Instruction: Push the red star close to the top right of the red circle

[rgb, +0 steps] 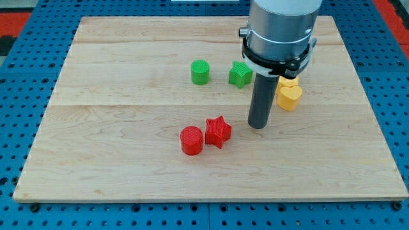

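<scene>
Camera view: my tip (257,126) rests on the wooden board (115,172) a little right of centre, just to the right of the red star (218,131) and slightly above it, with a small gap between them; no contact that I can see. There is no pincer on this rig, only the rod, so nothing to open or close. The red star sits touching, or nearly touching, the right side of the red circle (191,140), below the middle of the board. Further toward the top edge are a green cylinder (200,72) and a green star (240,74); a yellow heart (288,94) lies behind the rod to its right. Judgement: the star looks about level with the circle, so it may need nudging upward. Risk: pushing from my present side would drive the star left into the circle and shove both away together. An off-centre push could also spin the star past the tip.
</scene>
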`<action>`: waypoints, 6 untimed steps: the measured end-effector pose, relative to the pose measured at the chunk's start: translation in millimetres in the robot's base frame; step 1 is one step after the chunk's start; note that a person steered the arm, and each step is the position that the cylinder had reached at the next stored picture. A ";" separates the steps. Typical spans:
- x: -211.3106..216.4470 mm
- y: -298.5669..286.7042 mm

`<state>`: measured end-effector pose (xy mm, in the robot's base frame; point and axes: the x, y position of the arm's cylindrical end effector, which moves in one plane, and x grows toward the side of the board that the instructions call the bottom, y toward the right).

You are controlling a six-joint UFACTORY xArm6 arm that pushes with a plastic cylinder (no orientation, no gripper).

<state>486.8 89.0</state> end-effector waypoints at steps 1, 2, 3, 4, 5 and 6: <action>-9.4 2.3; -26.7 2.3; -21.2 -7.2; -16.2 -42.3; -1.2 -59.1; -0.5 14.9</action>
